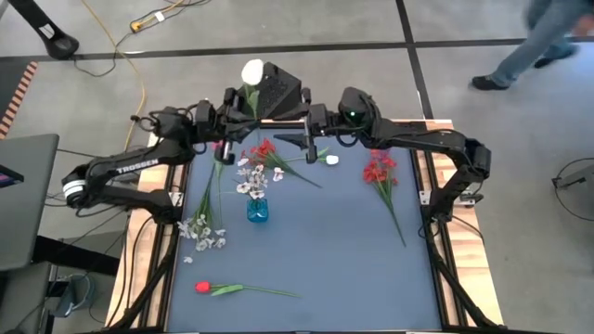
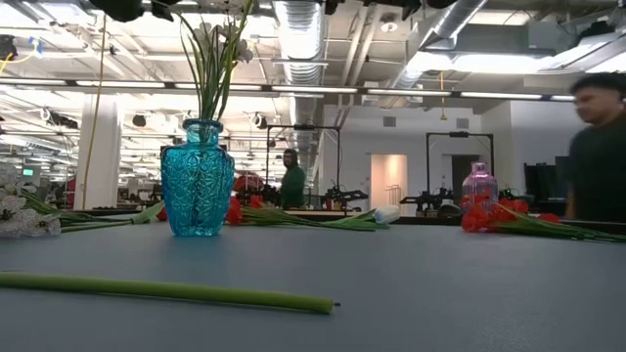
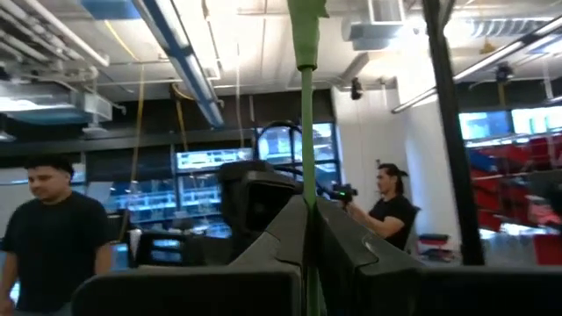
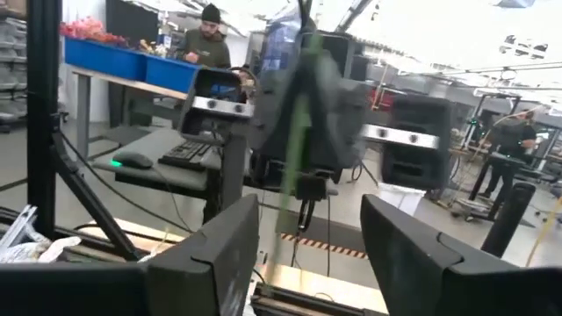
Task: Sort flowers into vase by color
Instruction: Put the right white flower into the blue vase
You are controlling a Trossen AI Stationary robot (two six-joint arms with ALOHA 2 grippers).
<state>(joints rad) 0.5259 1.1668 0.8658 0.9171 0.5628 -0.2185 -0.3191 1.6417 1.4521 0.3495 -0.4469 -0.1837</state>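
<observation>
My left gripper (image 1: 239,104) is high over the table's far edge, shut on a white tulip (image 1: 252,71) whose bud points away past that edge. My right gripper (image 1: 302,125) is open beside it, facing it in the right wrist view (image 4: 307,230) and touching nothing. A blue glass vase (image 1: 257,210) (image 2: 198,181) stands mid-table with white blossoms in it. Lying on the mat are red flowers (image 1: 264,151), a red spray (image 1: 379,172), a white spray (image 1: 200,232), a white bud (image 1: 331,160) and a red tulip (image 1: 204,288). My left gripper pinches the white tulip's green stem (image 3: 307,189) between its two fingers (image 3: 272,241). The stem runs up from the fingertips toward the bud, and the flower is lifted clear of the table. The lower stem hangs below the fingers.
A pink vase (image 2: 479,186) shows at the far right among red flowers in the low view. The red tulip's long stem (image 2: 166,290) lies across the near mat. A wooden frame (image 1: 436,241) borders the mat. People move in the room beyond (image 2: 597,156).
</observation>
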